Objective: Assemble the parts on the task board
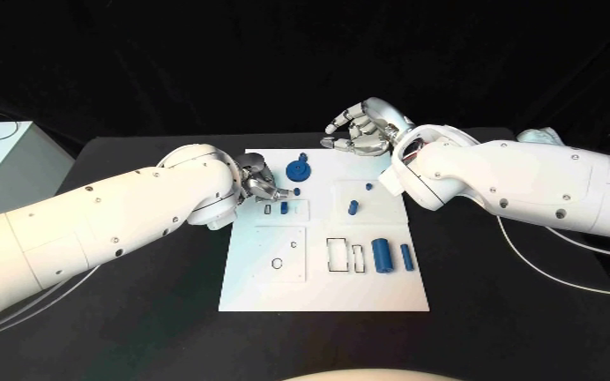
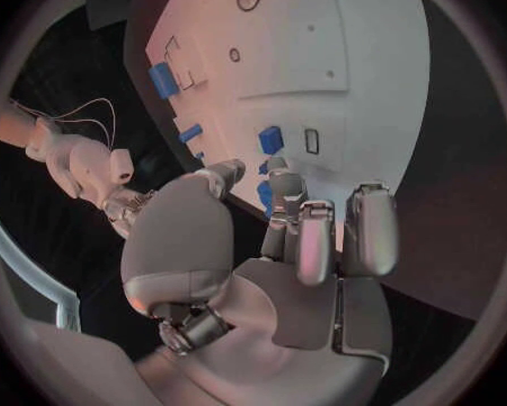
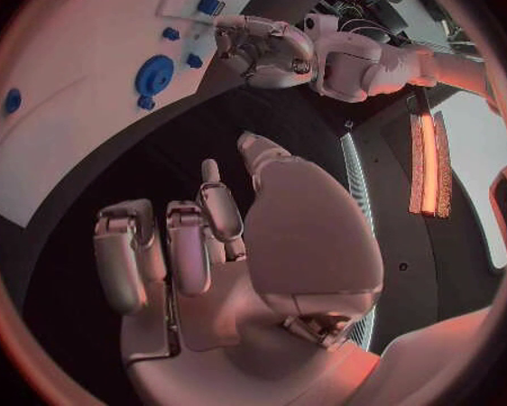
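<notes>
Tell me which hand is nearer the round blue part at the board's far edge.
Left. The left hand sits just beside the round blue part, at the task board's left edge; the right hand hovers farther off, beyond the board's far edge.

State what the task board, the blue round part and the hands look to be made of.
Task board: flat, matte white sheet, probably plastic; even colour, clean cut-outs.
Blue round part: likely moulded or printed plastic; solid uniform blue, no metallic shine.
Left robot hand and right robot hand: silvery, satin finish with soft highlights; could be metal or coated plastic, the look leaves it open.
</notes>
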Tool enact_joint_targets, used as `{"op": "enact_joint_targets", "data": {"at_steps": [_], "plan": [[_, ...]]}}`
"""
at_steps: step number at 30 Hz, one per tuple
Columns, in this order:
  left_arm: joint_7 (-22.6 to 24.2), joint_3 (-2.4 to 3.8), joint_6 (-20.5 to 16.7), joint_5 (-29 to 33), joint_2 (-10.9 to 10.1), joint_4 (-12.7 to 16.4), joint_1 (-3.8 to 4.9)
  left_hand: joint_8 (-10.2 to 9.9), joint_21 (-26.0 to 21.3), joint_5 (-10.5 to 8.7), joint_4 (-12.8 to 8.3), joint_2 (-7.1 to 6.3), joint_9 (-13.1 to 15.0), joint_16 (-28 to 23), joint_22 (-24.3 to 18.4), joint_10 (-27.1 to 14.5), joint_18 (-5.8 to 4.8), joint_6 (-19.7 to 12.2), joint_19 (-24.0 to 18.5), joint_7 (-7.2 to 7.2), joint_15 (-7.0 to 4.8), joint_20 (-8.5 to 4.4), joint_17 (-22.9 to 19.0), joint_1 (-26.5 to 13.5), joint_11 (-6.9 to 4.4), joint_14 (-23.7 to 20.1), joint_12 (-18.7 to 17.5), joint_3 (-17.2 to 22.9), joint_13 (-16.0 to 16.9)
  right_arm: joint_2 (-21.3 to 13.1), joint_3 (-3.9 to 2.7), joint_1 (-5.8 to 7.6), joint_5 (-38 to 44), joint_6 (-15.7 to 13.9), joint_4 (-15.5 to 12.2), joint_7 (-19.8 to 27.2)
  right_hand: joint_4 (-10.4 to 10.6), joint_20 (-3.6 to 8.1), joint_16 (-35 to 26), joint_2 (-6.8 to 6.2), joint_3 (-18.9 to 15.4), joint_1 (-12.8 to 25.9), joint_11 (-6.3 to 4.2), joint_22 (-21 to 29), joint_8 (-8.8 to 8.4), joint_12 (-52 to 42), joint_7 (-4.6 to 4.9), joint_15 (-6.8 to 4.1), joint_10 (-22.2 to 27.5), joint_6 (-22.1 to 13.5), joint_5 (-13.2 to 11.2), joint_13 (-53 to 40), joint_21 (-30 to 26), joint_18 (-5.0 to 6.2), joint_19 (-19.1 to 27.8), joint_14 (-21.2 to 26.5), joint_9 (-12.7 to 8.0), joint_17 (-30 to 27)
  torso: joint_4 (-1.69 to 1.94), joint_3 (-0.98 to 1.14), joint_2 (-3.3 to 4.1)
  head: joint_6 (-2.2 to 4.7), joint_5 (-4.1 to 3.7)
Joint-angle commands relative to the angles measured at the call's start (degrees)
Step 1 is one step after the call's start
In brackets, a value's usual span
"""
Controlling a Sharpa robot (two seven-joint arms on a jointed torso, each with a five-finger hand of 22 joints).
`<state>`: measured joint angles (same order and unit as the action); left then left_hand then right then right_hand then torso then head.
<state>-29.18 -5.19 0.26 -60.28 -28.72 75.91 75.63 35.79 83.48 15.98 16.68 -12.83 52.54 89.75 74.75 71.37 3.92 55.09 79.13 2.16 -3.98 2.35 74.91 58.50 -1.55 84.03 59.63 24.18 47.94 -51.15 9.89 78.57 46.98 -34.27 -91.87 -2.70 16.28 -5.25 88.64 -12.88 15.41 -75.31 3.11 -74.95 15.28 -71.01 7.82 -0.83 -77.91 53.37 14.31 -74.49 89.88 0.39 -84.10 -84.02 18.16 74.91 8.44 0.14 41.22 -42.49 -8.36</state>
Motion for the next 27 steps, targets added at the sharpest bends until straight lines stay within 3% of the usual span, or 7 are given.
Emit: {"op": "enact_joint_targets", "data": {"at_steps": [1,6,12,19,27], "plan": [[0.4,0.88,-0.5,2.7,-0.5,0.9,0.02,-0.4,-0.5,-0.31,0.0,0.04,-0.1,0.3,-0.2,-0.3,-0.45,0.0,0.3,0.16,-0.27,-0.07,15.1,0.0,0.16,6.0,0.0,-0.5,-0.3,0.1,-0.01,-0.15,0.3,0.6,0.1,0.6,0.2,0.21,-0.3,0.05,-0.2,0.5,0.09,-15.1,0.19,0.3,0.14,-0.1,0.4,-0.4,0.1,0.1,0.1,-0.39,-5.9,-5.2,0.1,12.3,0.02,0.0,-0.04,0.39,-0.04],[0.4,2.34,-0.2,3.5,-1.6,1.3,0.07,-0.5,-0.6,-0.29,0.0,-0.1,0.0,0.3,-0.6,-0.7,-0.37,-0.3,0.0,0.25,-0.24,-0.06,15.1,0.5,0.23,6.0,-0.3,-0.8,-0.7,0.1,-0.01,-0.22,0.2,0.7,0.3,0.6,0.2,0.21,-0.3,0.05,-0.2,0.5,0.09,-15.1,0.19,0.3,0.14,-0.1,0.4,-0.4,0.1,0.1,0.1,-0.39,-5.9,-5.2,0.1,12.3,0.03,0.05,0.0,0.7,-0.04],[1.0,3.43,1.5,4.4,-2.7,-0.9,0.64,-1.7,-1.9,0.22,0.0,0.6,-0.3,-0.3,-2.8,-3.2,0.12,-2.3,-1.7,1.07,0.3,0.34,14.3,2.9,0.93,5.6,-2.3,-1.4,-2.9,0.0,-0.01,-0.24,0.2,0.7,0.5,0.6,0.2,0.21,-0.3,0.15,-0.3,0.6,0.09,-15.1,0.21,0.3,0.14,-0.1,0.4,-0.5,0.1,0.0,0.1,-0.39,-5.9,-5.3,0.1,12.3,0.07,0.09,-0.01,1.07,-0.06],[2.9,3.75,2.2,5.3,-2.6,-6.0,1.36,-7.6,-3.6,0.68,0.0,1.35,-4.6,-1.8,-5.7,-7.2,0.72,-6.1,-4.0,3.72,2.2,1.92,11.9,5.6,3.15,4.3,-4.5,-1.9,-5.9,-0.3,-0.01,-0.25,0.2,0.6,0.6,0.6,0.2,0.21,-0.3,0.15,-0.3,0.6,0.09,-15.1,0.21,0.3,0.14,-0.1,0.4,-0.5,0.1,0.0,0.1,-0.39,-5.9,-5.3,0.1,12.3,-0.1,0.03,0.26,1.52,0.05],[4.2,3.83,3.2,5.1,-0.2,-11.5,2.07,-8.3,-3.4,0.63,0.1,1.51,-5.3,-1.7,-5.2,-7.1,0.64,-6.0,-3.7,3.98,2.47,2.19,12.1,5.6,3.43,4.4,-4.0,-2.1,-5.5,-0.6,-0.01,-0.24,0.2,0.5,0.3,0.6,0.2,0.21,-0.3,0.15,-0.3,0.6,0.09,-15.1,0.21,0.3,0.14,-0.1,0.4,-0.5,0.1,0.0,0.1,-0.39,-5.9,-5.3,0.1,12.3,-0.29,-0.03,0.69,1.72,0.31]]}}
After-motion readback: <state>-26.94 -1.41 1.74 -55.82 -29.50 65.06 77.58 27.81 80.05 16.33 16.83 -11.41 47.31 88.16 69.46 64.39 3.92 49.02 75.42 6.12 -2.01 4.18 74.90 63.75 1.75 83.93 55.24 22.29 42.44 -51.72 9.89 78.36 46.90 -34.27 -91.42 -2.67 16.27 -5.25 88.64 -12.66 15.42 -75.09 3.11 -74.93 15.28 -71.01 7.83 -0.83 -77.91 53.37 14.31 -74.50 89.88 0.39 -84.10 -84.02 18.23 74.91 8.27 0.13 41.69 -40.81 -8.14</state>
